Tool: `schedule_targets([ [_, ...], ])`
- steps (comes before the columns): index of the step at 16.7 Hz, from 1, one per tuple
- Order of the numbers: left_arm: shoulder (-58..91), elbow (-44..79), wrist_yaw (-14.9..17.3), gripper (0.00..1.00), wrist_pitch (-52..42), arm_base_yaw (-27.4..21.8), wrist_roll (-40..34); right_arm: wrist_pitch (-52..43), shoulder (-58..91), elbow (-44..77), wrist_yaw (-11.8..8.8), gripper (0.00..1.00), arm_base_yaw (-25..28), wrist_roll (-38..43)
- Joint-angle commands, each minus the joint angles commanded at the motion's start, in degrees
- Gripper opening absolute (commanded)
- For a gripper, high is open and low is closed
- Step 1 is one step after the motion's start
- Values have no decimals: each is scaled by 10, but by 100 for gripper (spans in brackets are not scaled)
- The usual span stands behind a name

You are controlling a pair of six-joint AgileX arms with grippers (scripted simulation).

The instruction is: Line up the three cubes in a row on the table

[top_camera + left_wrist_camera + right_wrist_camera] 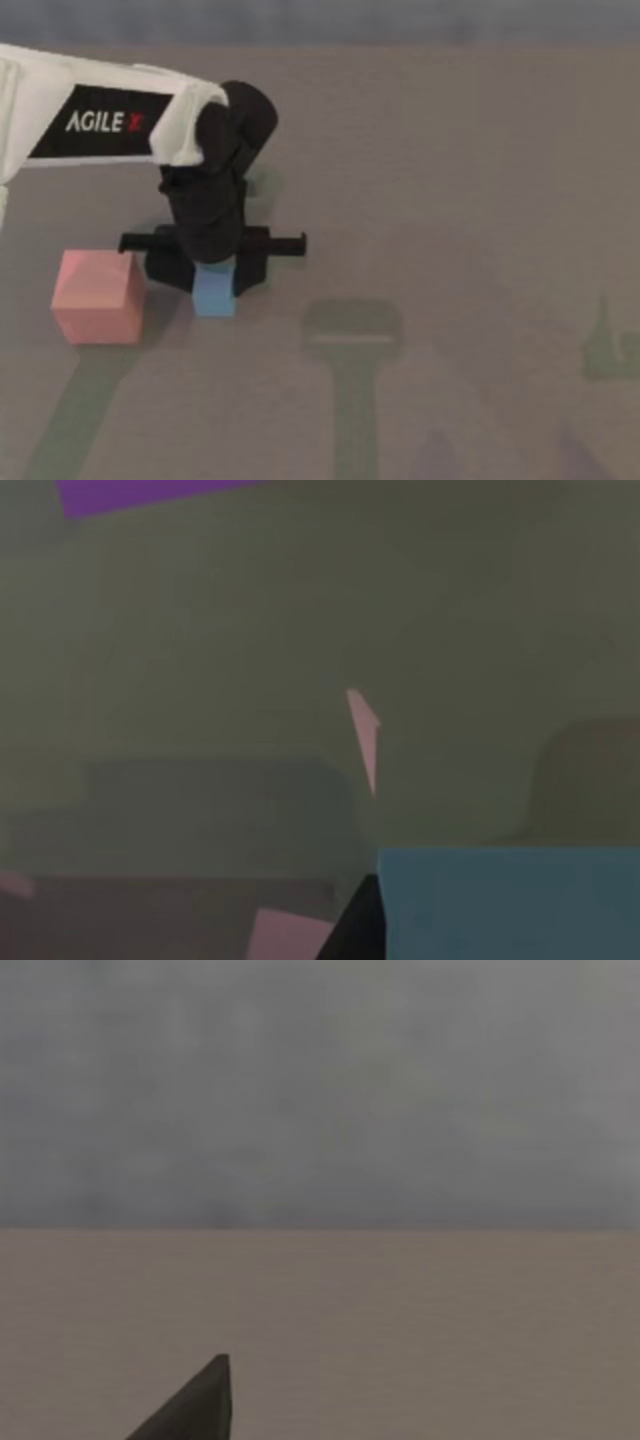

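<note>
**Left arm down over the blue cube, beside the pink one**

There are no containers here; the cubes sit straight on the table [450, 200]. The large pink cube [97, 296] rests at the table's left side. The small blue cube [214, 291] sits to its right, close by, with a clear strip of table between them. Its upper part is hidden under the left gripper [213, 270], so only its lower half shows from above. The purple cube [130, 494] cannot be found from above; the left wrist view catches only a sliver of it at the frame's edge, well apart from the blue one.

The left arm reaches in from the upper left of the table, its white forearm crossing to a black wrist that bends down over the blue cube. The gripper's body sits right above the cube. Whether its jaws are apart or clamped on the cube I cannot tell, since the wrist covers them.

The right arm does not show from above. Its wrist view shows only bare table, a grey backdrop and one dark fingertip [195, 1405], so its jaws' state is unclear too.
</note>
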Motion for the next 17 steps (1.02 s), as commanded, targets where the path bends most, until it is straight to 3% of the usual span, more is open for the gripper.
schedule_targets([
  [8, -26, 14, -8, 0, -21, 2, 5, 0, 0, 0, 0, 100, 0, 0],
  [14, -71, 80, -8, 0, -138, 11, 4, 0, 0, 0, 0, 100, 0, 0],
  [17, -79, 87, -8, 0, -148, 12, 4, 0, 0, 0, 0, 100, 0, 0],
])
